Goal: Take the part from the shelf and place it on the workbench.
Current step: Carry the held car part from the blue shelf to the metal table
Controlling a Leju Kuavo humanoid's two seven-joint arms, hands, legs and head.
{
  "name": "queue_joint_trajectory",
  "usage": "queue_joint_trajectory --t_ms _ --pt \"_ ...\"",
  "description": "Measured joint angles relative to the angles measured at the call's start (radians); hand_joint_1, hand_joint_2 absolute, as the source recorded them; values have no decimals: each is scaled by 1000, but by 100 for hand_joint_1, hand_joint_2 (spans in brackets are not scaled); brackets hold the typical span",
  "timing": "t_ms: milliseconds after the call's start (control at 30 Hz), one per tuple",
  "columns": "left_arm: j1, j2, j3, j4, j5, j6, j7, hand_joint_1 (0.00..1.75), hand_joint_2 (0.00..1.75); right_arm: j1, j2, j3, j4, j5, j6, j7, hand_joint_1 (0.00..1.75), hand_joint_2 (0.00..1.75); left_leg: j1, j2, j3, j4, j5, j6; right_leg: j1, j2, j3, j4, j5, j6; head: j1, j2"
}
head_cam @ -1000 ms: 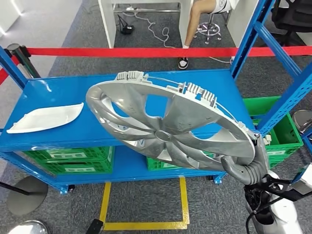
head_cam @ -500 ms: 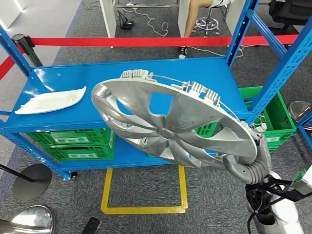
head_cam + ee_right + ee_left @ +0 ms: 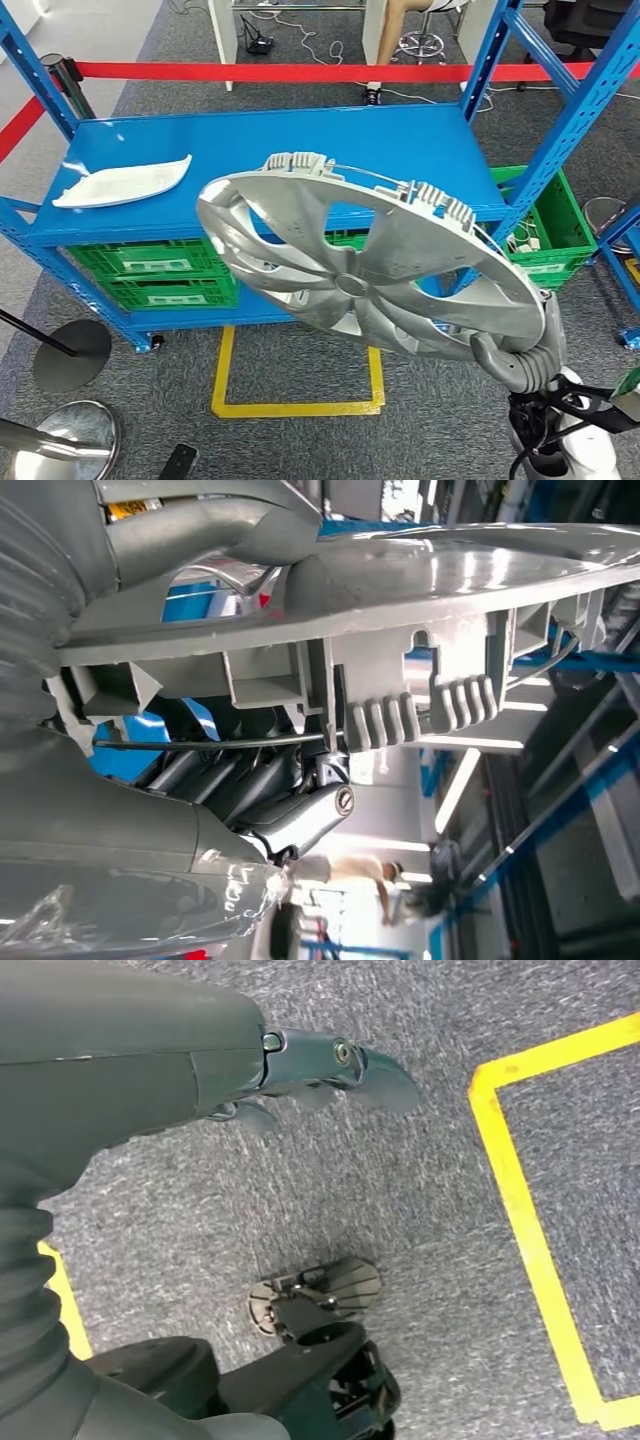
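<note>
**Now the wheel cover is off the shelf and travelling**

Notice first where your part is: the silver wheel cover (image 3: 362, 275) hangs in the air in front of the blue shelf (image 3: 249, 140), tilted, with its near rim low on the robot's right and its far rim out over the shelf's front edge. It touches nothing on the shelf. The right hand (image 3: 521, 355) grips it at that near rim; in the right wrist view you can see dark fingers (image 3: 302, 820) curled up behind the rim's ribbed clips, pinching the cover against the grey thumb.

Against the pictures from a second ago, the whole scene has slid: the shelf sits higher and further off, more grey carpet and more of the yellow floor square (image 3: 298, 375) show below the cover. Read that as the robot backing away, not the shelf moving. The cover keeps the same place against the hand, so the grip looks sound.

That suggests the pick is finished and the carry has begun; the workbench is yet to come.

The left hand (image 3: 324, 1070) hangs down over the carpet, holding nothing, its fingers loosely extended.

On the shelf's top, well left of the cover, a white curved part (image 3: 121, 182) lies flat. Beyond the shelf runs a red barrier tape (image 3: 302, 72), and a person's leg (image 3: 389, 40) shows behind it.
</note>
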Motion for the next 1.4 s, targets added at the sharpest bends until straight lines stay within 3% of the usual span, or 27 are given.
queue_joint_trajectory --t_ms 100,167,267,300,333,367,433,500,533,600,633,667,767,800,867,900,933,967,1033,1100,1133,1200,1267,1300,1333,1367,1400 --pt "-1 0 0 0 0 0 0 0 175 14 0 -12 -4 -2 0 -7 175 175 2 0 -7 -4 12 -17 0 0 -2 -19 16 -9 0 0" --pt "0 0 0 0 0 0 0 0 175 18 0 -16 -4 -2 1 -8 175 175 2 -1 -26 43 -41 -31 -7 -4 -16 -26 35 -22 -4 0" --pt "0 0 2 0 3 0 0 0 175 20 0 -21 -4 1 5 -8 175 175 9 -1 -84 244 -171 -47 -9 -6 -50 -24 61 -28 -7 0" --pt "2 0 3 0 6 0 0 0 175 21 0 -21 -4 3 6 -8 175 175 10 -1 -91 292 -184 -49 -10 -7 -63 -23 72 -27 -7 0" --pt "3 0 4 0 8 0 0 0 175 21 0 -22 -4 7 6 -8 175 175 10 -1 -82 304 -173 -51 -11 -7 -77 -21 82 -25 -7 0" --pt "5 0 5 0 10 -1 0 0 175 21 0 -22 -4 11 6 -8 175 175 11 -1 -54 279 -146 -53 -13 -6 -92 -19 92 -22 -7 0" --pt "6 0 6 0 11 -2 -1 0 175 22 0 -24 -4 18 5 -7 175 175 14 -1 45 149 -102 -55 -15 -5 -118 -12 110 -13 -7 0" --pt "6 -1 6 0 13 -2 -3 0 175 23 0 -30 -5 20 5 -7 175 175 13 -4 127 21 -111 -44 -15 -5 -135 -5 127 0 -7 0" --pt "7 -2 6 0 14 -2 -4 0 175 24 0 -33 -5 21 5 -6 175 175 10 -5 141 -9 -120 -35 -14 -6 -140 -5 136 6 -7 0" --pt "11 -2 6 0 15 -2 -6 0 175 25 0 -37 -4 21 5 -6 175 175 8 -4 132 -15 -112 -15 -18 -6 -145 -7 149 19 -7 0" --pt "12 -2 7 0 16 -2 -6 0 175 26 0 -39 -3 21 5 -6 175 175 8 -2 123 -14 -103 -5 -20 -6 -153 1 135 24 -7 0" --pt "13 -2 7 0 16 -3 -7 0 175 27 0 -41 -2 22 5 -6 175 175 8 -1 112 -15 -92 3 -21 -6 -166 29 101 29 -7 0" --pt "13 -2 7 0 15 -4 -12 0 175 28 0 -45 3 25 7 -4 175 175 6 0 72 -14 -58 15 -21 -6 -215 217 -45 37 -4 0" --pt "13 -2 7 0 15 -5 -13 0 175 28 0 -45 5 26 8 -4 175 175 4 -3 57 -13 -48 15 -20 -5 -220 273 -60 36 -4 0" --pt "13 -2 8 0 14 -3 -13 0 175 29 0 -45 7 33 8 -5 175 175 0 -11 25 -12 -27 12 -18 -4 -191 297 -17 30 -4 0" --pt "13 -2 8 0 13 -2 -13 0 175 30 0 -45 8 37 8 -5 175 175 -1 -17 11 -11 -15 9 -16 2 -152 262 15 25 -4 0" --pt "12 -2 9 0 11 1 -13 0 175 31 0 -46 8 41 8 -6 175 175 -2 -22 -2 -11 -4 6 -15 15 -99 195 24 17 -4 0" --pt "11 -2 9 0 7 2 -13 0 175 32 0 -47 7 45 8 -7 175 175 -4 -26 -11 -9 6 3 -14 28 -39 113 12 11 -5 0" --pt "9 -2 9 0 1 4 -13 0 175 36 0 -51 7 51 7 -11 175 175 -5 -37 -22 -8 26 -6 -11 41 34 -3 -34 4 -5 0" --pt "11 0 9 0 -2 6 -12 0 175 40 0 -55 7 54 8 -14 175 175 -3 -47 -27 -9 39 -18 -10 26 36 -22 -36 -6 -5 0" --pt "12 1 9 0 -3 6 -11 0 175 40 0 -55 7 54 8 -15 175 175 -2 -45 -32 -2 31 -24 -11 18 35 -23 -30 -15 -6 0" --pt "12 1 9 0 -6 6 -10 0 175 42 0 -59 7 55 9 -16 175 175 1 -28 -60 67 -34 -37 -14 1 29 -24 -15 -29 -13 0" --pt "9 0 9 0 -11 5 -8 0 175 45 0 -65 7 55 10 -18 175 175 6 -14 -109 207 -120 -50 -14 -16 17 -23 -2 -33 -18 0" --pt "8 0 9 0 -13 4 -7 0 175 47 0 -67 7 56 11 -18 175 175 8 -12 -126 265 -142 -55 -14 -25 9 -21 3 -32 -18 0" --pt "7 -1 9 0 -15 4 -6 0 175 49 0 -69 7 56 11 -18 175 175 10 -11 -127 289 -145 -58 -14 -33 3 -20 7 -31 -18 0" --pt "7 -1 9 0 -17 2 -5 0 175 50 0 -71 6 57 12 -18 175 175 11 -8 -106 272 -129 -60 -14 -42 -2 -18 9 -29 -18 0" --pt "5 -1 9 0 -19 1 -4 0 175 51 0 -73 6 57 13 -19 175 175 12 1 -66 216 -103 -60 -15 -51 -6 -16 11 -27 -18 0"
